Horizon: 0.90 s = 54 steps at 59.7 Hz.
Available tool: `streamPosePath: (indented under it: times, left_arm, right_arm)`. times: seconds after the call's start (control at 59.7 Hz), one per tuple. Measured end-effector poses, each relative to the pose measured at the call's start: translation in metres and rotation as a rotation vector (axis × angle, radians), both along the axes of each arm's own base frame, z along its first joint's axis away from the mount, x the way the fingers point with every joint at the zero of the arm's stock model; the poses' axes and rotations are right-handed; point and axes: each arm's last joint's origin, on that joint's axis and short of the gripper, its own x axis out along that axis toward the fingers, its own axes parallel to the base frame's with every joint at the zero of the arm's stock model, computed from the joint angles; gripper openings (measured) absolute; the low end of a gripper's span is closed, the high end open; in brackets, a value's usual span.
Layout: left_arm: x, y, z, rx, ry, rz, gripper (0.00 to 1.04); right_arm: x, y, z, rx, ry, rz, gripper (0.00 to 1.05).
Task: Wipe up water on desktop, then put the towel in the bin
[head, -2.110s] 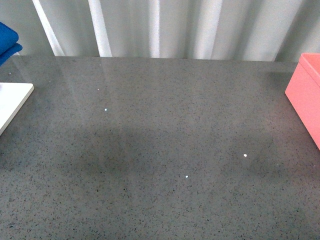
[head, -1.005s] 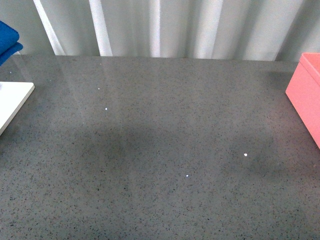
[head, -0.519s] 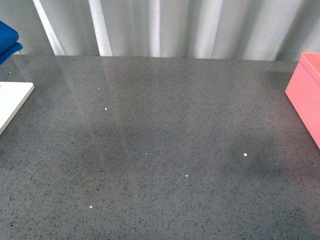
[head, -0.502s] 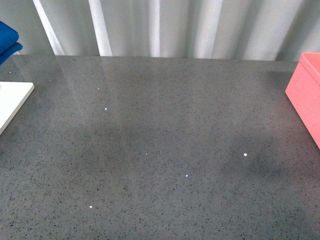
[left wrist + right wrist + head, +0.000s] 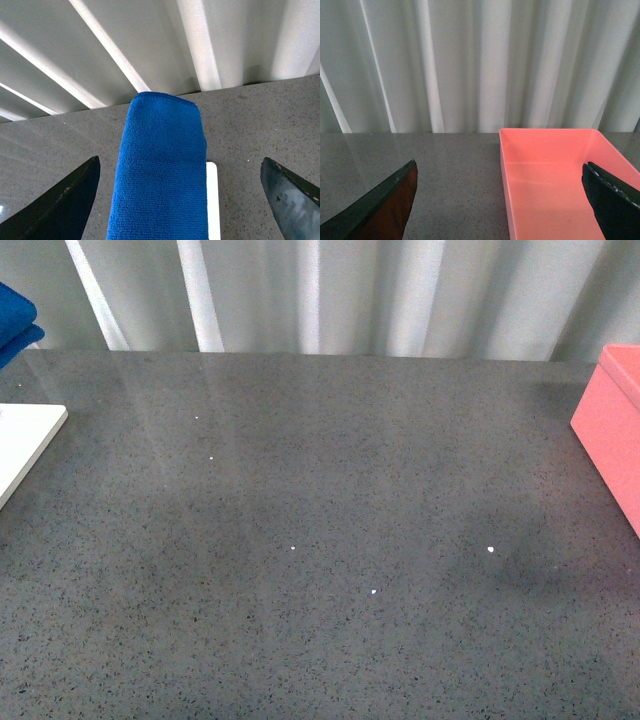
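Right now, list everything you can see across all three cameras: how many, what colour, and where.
desktop: one, speckled dark grey, fills the front view.
towel: one, bright blue, folded, far left at the back.
bin: one, salmon pink, right edge, nothing seen inside.
white board: one, white, left edge, nearer than the towel.
curtain: one, pale grey-white pleats, behind the desktop.
bright specks: five, white, scattered mid-desktop; droplets or glints, cannot tell.
left gripper: one, black fingers, open, towel ahead between them.
right gripper: one, black fingers, open, facing the bin.
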Motion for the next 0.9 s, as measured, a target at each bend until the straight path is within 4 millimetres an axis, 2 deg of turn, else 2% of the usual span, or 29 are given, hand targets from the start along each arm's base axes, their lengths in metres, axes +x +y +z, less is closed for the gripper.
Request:
streamPosePath:
  times: [0.151,0.335,0.67,0.904]
  left_arm:
    - [0.012,0.002,-0.010,-0.007,0.059,0.021,0.98]
    - [0.031,0.017,-0.031,-0.184,0.224,0.088,0.98]
    - [0.045,0.035,-0.033,-0.150,0.165,0.133,0.98]
    - [0.047,0.037,-0.049,-0.097,0.185,0.128,0.98]
  right_arm:
    - [0.000,0.000,0.000,0.000,0.000,0.000,0.98]
    - [0.000,0.000,0.000,0.000,0.000,0.000,0.98]
    - [0.000,0.000,0.000,0.000,0.000,0.000,0.98]
    - [0.000,0.000,0.000,0.000,0.000,0.000,0.98]
